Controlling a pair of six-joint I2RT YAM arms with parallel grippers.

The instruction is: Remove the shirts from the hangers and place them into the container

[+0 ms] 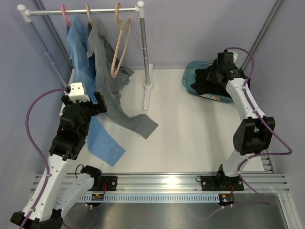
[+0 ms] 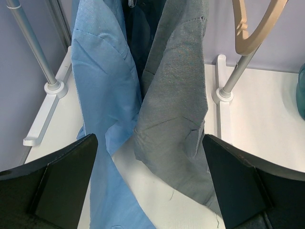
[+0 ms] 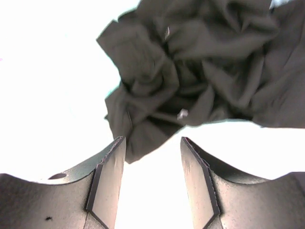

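1. Your right gripper (image 3: 152, 139) has its jaws apart with nothing between them. Its wrist cam puts the crumpled black shirt (image 3: 190, 71) just ahead, and everything around it is blown out white.
2. Only the top cam shows that this shirt sits in the tub (image 1: 187, 78), at the far right of the table (image 1: 190, 129).
3. Your left gripper (image 2: 148, 138) is spread wide and empty, facing the blue shirt (image 2: 102, 81) and grey shirt (image 2: 178, 86), which hang side by side.
4. The top cam adds what that wrist cam crops. Both hang from the rail (image 1: 81, 10), blue on the pink hanger (image 1: 65, 16), grey on a tan hanger (image 1: 89, 14), with their tails lying on the table.
5. A bare hanger (image 1: 121, 43) dangles just right of them.
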